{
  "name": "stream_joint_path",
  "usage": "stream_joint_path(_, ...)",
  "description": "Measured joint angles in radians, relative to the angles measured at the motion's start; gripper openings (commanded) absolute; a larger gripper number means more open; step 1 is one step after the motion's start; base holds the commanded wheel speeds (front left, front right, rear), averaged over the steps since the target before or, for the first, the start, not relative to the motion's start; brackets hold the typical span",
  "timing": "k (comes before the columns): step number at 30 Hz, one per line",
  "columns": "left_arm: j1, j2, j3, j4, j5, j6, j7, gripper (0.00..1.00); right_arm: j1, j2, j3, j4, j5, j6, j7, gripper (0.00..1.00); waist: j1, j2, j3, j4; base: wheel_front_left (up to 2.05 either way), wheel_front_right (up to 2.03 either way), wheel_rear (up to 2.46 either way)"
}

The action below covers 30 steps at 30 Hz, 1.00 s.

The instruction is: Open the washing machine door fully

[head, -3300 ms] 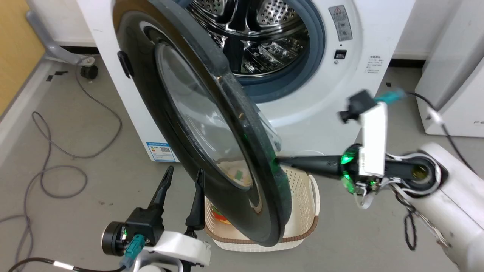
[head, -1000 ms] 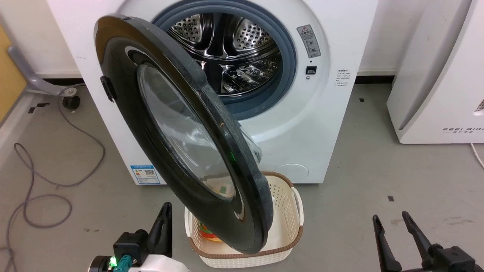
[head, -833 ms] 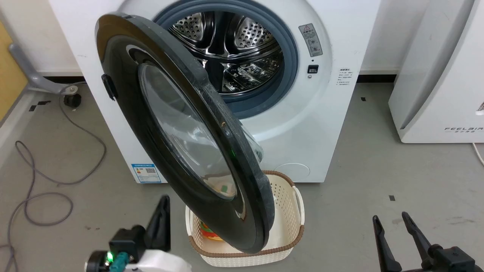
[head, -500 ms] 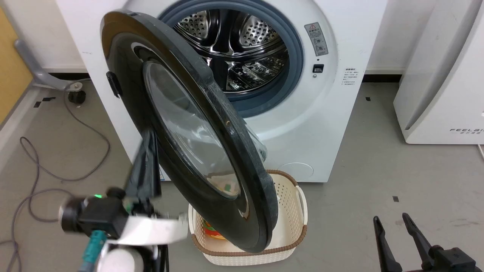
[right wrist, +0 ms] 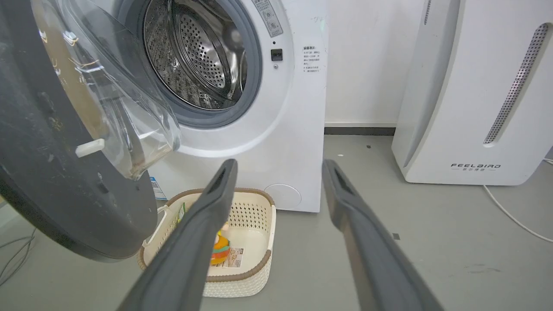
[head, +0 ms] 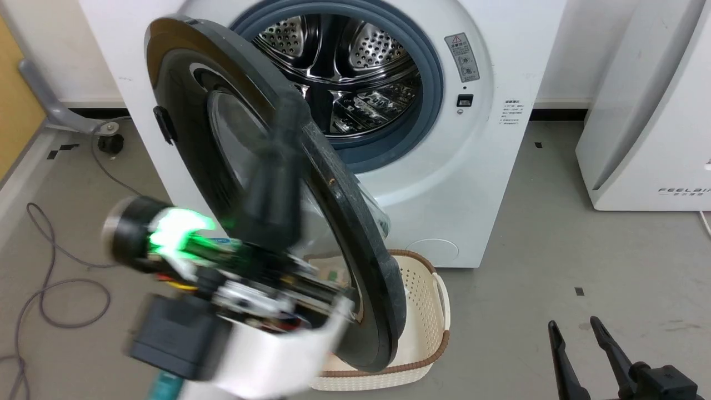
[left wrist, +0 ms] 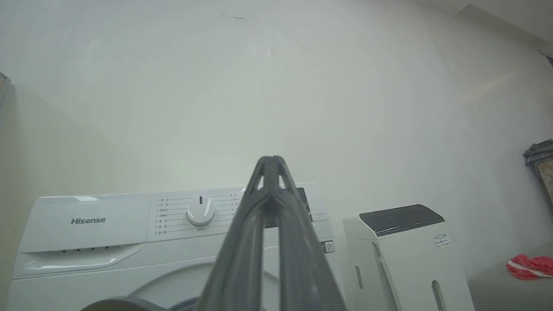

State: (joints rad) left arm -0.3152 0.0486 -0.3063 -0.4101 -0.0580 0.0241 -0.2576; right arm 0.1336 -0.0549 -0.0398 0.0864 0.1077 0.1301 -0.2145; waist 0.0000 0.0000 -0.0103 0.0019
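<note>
The washing machine door (head: 183, 89), a black-rimmed disc with a bulging glass bowl, stands partly open, hinged on the left and swung out toward me. Its inner side and glass bowl (right wrist: 125, 108) show in the right wrist view. My left gripper (head: 291, 108) is raised and blurred in front of the door's outer face, fingers pointing up. The left wrist view shows the left gripper (left wrist: 272, 159) shut and empty, aimed above the machine's control panel (left wrist: 201, 211). Whether it touches the door I cannot tell. My right gripper (head: 572, 323) stands open and empty at the lower right, apart from the door.
A cream basket (head: 422, 311) with small items sits on the floor under the door's lower edge. The steel drum (head: 344, 61) is exposed. A white FEELBIRD appliance (head: 644, 122) stands at the right. Grey cables (head: 55, 278) lie at the left. Bare floor (head: 527, 250) lies between machine and right gripper.
My left arm has risen from the lower left and swung right, now in front of the door's outer face. The door has kept its place; the right gripper has moved away from it and opened.
</note>
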Motion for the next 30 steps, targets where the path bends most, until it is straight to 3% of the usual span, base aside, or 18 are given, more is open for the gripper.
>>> stream_joint_path(8,-0.016,0.000,-0.261,0.048,-0.069,-0.011,0.044,0.00,0.000,0.000,-0.010,0.006,0.008,0.000,0.000,1.00,0.0000,0.0000,0.002,-0.002,0.00,0.00,0.00)
stream_joint_path(14,-0.014,-0.001,-0.391,0.121,-0.120,-0.018,0.137,0.00,0.000,0.000,-0.013,0.009,0.018,0.000,0.001,1.00,0.0000,0.0000,0.006,0.002,0.00,0.00,0.00)
stream_joint_path(25,0.075,0.002,-0.522,0.291,-0.192,-0.035,0.328,0.00,0.000,0.000,-0.013,0.022,0.026,0.000,0.002,1.00,0.0000,0.0000,0.005,0.006,0.00,0.00,0.00)
stream_joint_path(30,0.073,0.002,-0.509,0.411,-0.192,-0.002,0.328,0.00,-0.001,0.000,-0.007,0.032,0.035,0.000,0.002,1.00,0.0000,0.0000,0.007,-0.004,0.00,0.00,0.00)
